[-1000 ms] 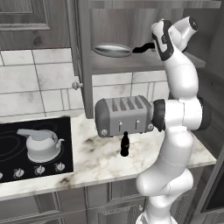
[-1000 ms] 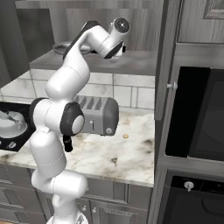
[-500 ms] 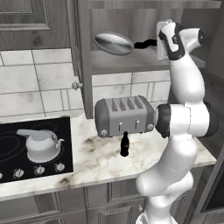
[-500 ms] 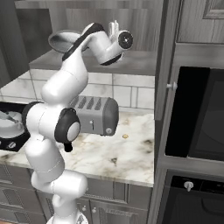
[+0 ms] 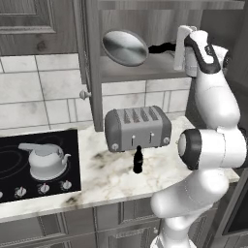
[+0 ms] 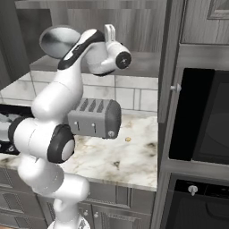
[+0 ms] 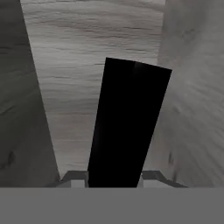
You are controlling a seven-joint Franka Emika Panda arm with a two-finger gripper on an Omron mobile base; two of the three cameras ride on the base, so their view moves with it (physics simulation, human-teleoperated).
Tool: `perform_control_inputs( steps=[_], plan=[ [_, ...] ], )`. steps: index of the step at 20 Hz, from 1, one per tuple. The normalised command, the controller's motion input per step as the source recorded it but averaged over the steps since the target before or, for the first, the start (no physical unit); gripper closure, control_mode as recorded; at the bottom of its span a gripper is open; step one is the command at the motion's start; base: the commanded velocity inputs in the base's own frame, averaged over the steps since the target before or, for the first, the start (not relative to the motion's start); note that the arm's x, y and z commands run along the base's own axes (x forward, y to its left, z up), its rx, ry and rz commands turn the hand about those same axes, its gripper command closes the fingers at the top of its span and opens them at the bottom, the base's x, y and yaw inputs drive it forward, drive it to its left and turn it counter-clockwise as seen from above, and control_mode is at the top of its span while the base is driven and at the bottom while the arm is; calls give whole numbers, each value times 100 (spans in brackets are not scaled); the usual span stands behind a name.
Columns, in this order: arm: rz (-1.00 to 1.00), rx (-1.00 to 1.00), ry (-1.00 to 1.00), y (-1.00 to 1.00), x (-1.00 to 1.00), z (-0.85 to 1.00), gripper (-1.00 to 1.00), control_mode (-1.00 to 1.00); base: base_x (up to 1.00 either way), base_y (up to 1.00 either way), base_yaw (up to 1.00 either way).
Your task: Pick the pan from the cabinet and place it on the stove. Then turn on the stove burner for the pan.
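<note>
Holding the pan by its black handle, my claw is clamped narrow on it inside the open cabinet. I judge the pan lifted and tilted, its handle running rightward to the claw. The stove lies well below, to the left.

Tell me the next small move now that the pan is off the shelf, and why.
Probably draw the pan straight out of the cabinet. The gripper is shut on its black handle and the pan hangs tilted above the shelf, with the kettle still on the stove.

Pan brushed steel (handle matt black); cabinet grey wood-grain.
</note>
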Motion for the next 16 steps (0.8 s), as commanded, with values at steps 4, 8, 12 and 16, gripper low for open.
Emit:
perform_control_inputs(
  steps=[4,8,12,16],
  plan=[
    [-3,0,-14,21,-72,17,100,-100,0,0,0],
    [-7,0,-9,6,-80,13,100,-100,0,0,0],
    [-9,0,-4,0,-80,2,100,-100,0,0,0],
    [-10,0,-3,0,-83,0,100,-100,0,0,0]
  ],
)
